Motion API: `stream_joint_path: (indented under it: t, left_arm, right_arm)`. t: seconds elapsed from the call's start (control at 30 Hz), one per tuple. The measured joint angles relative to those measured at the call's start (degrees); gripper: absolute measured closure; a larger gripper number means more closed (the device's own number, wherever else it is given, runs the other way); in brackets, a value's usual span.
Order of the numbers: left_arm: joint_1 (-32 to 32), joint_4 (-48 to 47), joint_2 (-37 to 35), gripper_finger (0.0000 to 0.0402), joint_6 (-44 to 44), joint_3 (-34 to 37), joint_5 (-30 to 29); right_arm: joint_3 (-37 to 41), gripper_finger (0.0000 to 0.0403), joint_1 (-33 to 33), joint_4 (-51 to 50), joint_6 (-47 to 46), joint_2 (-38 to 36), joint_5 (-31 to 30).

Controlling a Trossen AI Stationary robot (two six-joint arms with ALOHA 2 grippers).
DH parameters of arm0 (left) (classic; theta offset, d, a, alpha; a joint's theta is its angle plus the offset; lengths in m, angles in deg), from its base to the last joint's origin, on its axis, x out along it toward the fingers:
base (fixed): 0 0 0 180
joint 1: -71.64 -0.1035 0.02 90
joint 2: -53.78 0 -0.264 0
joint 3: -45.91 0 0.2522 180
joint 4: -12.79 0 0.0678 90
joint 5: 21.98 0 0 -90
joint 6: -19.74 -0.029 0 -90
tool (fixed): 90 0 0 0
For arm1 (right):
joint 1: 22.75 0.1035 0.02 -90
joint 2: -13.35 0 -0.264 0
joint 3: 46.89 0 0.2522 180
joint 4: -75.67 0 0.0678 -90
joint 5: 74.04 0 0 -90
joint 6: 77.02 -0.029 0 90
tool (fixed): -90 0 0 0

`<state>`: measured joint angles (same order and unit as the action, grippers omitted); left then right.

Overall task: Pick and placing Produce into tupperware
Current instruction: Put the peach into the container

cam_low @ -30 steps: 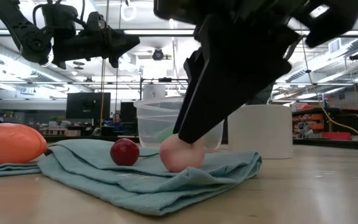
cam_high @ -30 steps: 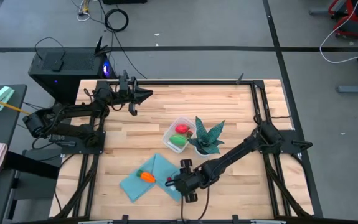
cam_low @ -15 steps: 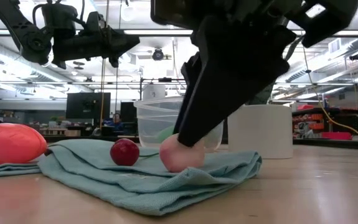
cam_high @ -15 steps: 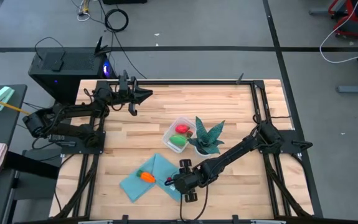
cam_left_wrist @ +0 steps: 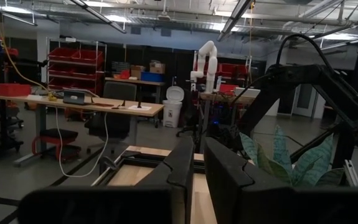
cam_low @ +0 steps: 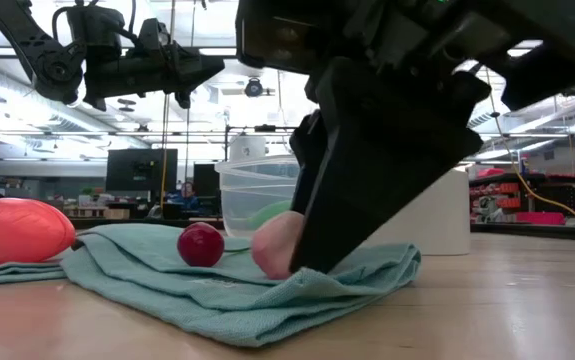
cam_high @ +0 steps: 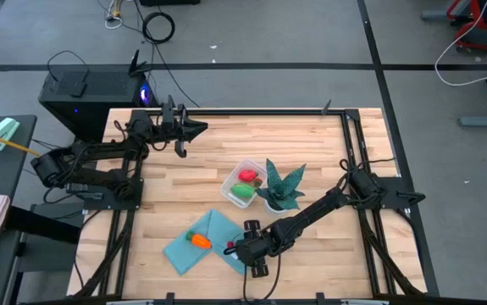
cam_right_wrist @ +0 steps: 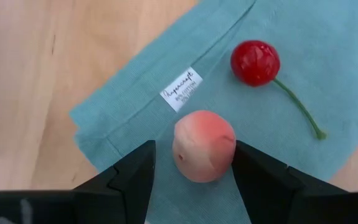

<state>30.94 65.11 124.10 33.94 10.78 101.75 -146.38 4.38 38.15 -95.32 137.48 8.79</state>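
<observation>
Because the peach [cam_right_wrist: 203, 153] lies loose on the teal cloth [cam_right_wrist: 328, 62], the right end effector [cam_right_wrist: 194, 171] has its two fingers set wide, one on each side of the fruit and neither clearly touching it, which looks like the setup for a pinch. In the low view the near finger [cam_low: 367, 170] slants down to the cloth and hides half the peach [cam_low: 270, 247], so contact there cannot be judged for sure. Just beside the peach sits a cherry [cam_right_wrist: 255, 63], its green stem trailing away across the cloth, near enough that a careless close might nudge it. Farther along the cloth rests the carrot [cam_high: 199, 241], well apart from the grasp. The tupperware [cam_high: 246, 180] stands on the worktop [cam_high: 311, 144] beyond the cloth, touching or nearly touching the potted plant [cam_high: 282, 188], and already holds a red piece [cam_high: 248, 175], a green one [cam_high: 241, 192] and a small brownish one; three items in, three left, by my count. From the end effector [cam_high: 241, 246] the right arm runs back in a long, low reach to its base at the worktop's right edge. The left end effector [cam_high: 194, 129] waits raised over the far left corner, fingers close together with only a thin gap.
</observation>
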Motion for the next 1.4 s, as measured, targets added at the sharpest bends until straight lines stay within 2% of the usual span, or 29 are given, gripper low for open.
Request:
stream_joint_path:
  t: [0.67,1.4]
  left_arm:
    - [0.0,0.0,0.0,0.0356,0.05,0.0,0.0]
    - [0.02,-0.04,0.0,0.0362,0.04,0.0,-0.01]
  right_arm:
    - [0.0,0.0247,0.0,0.34,-0.09,0.0,0.01]
    - [-0.95,0.0247,-0.74,-0.51,0.14,-0.98,1.23]
